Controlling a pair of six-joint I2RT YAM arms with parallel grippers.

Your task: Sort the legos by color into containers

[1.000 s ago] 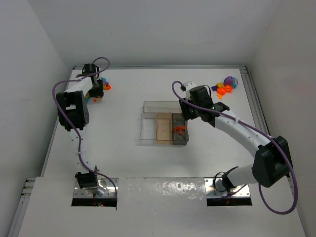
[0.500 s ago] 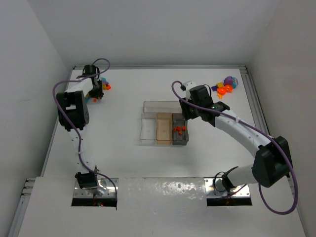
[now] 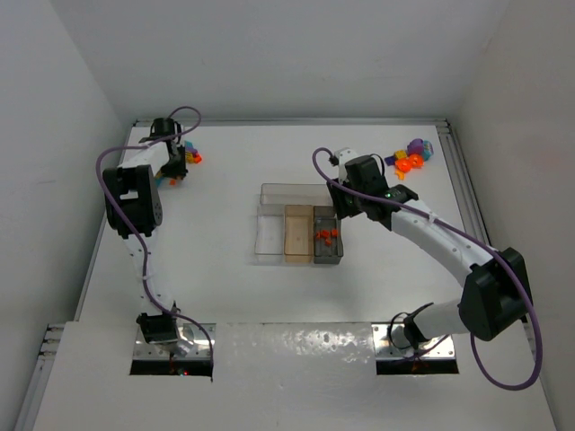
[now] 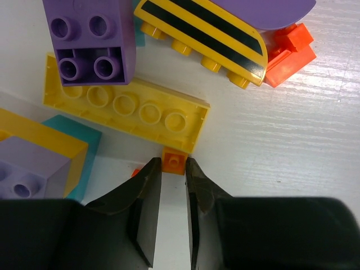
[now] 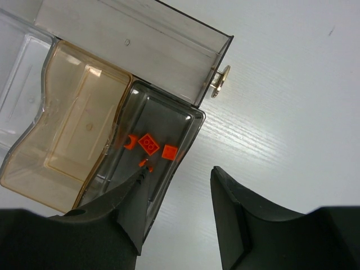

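My left gripper [image 4: 171, 164] is at the far-left lego pile [image 3: 184, 162], its fingers closed on a tiny orange lego [image 4: 174, 160] that lies against a long yellow brick [image 4: 124, 107]. A purple brick [image 4: 90, 39], a yellow and black striped piece [image 4: 202, 34], an orange-red brick [image 4: 289, 53] and a teal brick [image 4: 79, 135] lie around it. My right gripper [image 5: 179, 173] is open and empty over the right rim of the tray's grey compartment [image 5: 180, 109], which holds several orange-red legos [image 5: 149, 143]. The tan compartment [image 5: 73, 129] holds nothing.
The clear tray [image 3: 269, 235] sits mid-table, with its wide section [image 5: 129, 39] at the back and a clear narrow section [image 5: 17, 73] on the left. A second lego pile [image 3: 411, 157] lies at the far right. Side walls stand close to both piles.
My left gripper shifted slightly toward the front of the table at the pile, then held still. The right arm has not moved.
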